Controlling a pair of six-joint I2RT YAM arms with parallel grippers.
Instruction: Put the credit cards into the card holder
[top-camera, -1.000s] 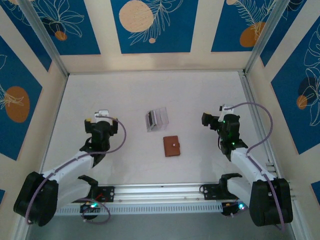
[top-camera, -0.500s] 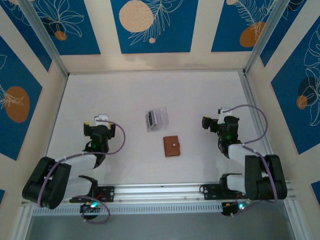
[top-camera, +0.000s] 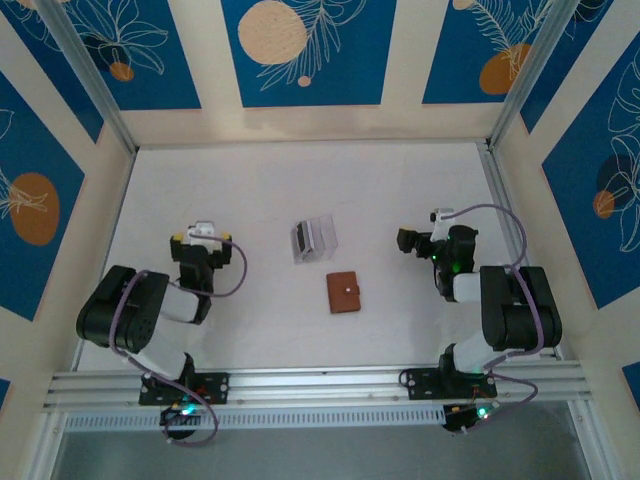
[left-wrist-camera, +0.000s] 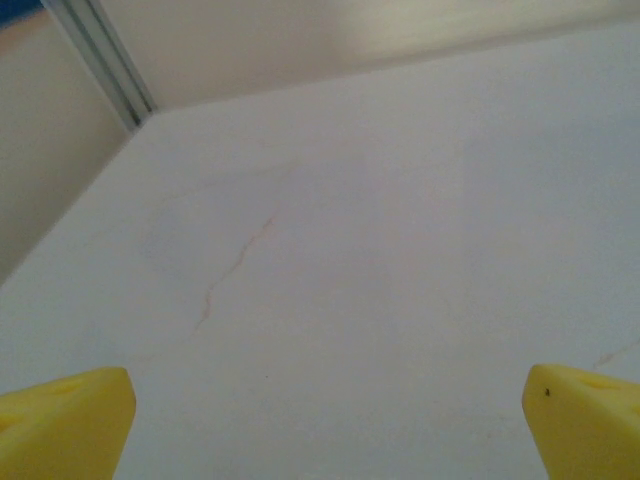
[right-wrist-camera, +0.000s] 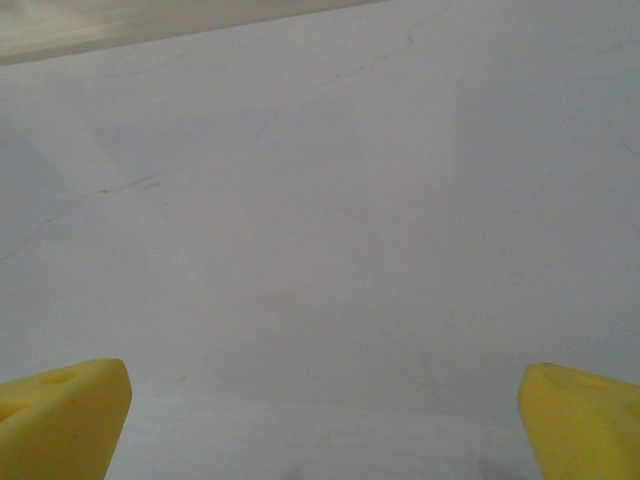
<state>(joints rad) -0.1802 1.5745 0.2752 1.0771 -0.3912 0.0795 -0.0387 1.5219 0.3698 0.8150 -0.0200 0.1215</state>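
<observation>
The card holder (top-camera: 344, 293), a small brown wallet with a snap tab, lies closed on the white table near the middle. Just behind it stands a clear slotted stand (top-camera: 314, 239), with thin greyish credit cards (top-camera: 300, 241) upright at its left end. My left gripper (top-camera: 196, 243) sits low, left of the stand and well apart from it. Its yellow fingertips (left-wrist-camera: 70, 425) are spread wide over bare table, so the left gripper (left-wrist-camera: 325, 420) is open. My right gripper (top-camera: 407, 240) is right of the stand and points toward the back of the table. It is open (right-wrist-camera: 320, 420) with nothing between its fingertips (right-wrist-camera: 60, 420).
Walls with blue and orange panels (top-camera: 300, 50) close the table on three sides, with metal posts (top-camera: 90, 80) at the back corners. A metal rail (top-camera: 320, 385) carries both arm bases along the near edge. Bare table lies between the grippers and the wallet.
Both arms have come down, their elbows moving forward and inward. The grippers stayed nearly in place and stayed open. The wallet and the stand have not moved.
</observation>
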